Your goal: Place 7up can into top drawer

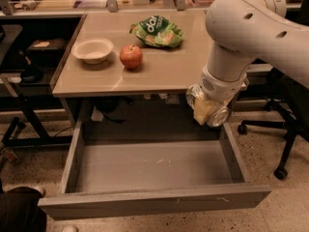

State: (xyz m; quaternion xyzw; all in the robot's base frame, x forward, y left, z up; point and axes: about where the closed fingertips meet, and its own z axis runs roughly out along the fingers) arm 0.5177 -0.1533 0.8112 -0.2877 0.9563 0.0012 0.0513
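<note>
One two-finger gripper (206, 106) at white arm (241, 28) end, fingers pinching small silvery aluminium 7up can (216, 115), tilted, hanging above right rear corner of open wide grey top drawer (154, 199).

The 7up can (219, 116), a small silvery aluminium drink can, is held tilted in the two-finger gripper (205, 108), its round end turned toward the camera. It is clamped above the right rear corner of the top drawer (154, 201), a wide, shallow grey rectangular drawer that is pulled open.
</note>
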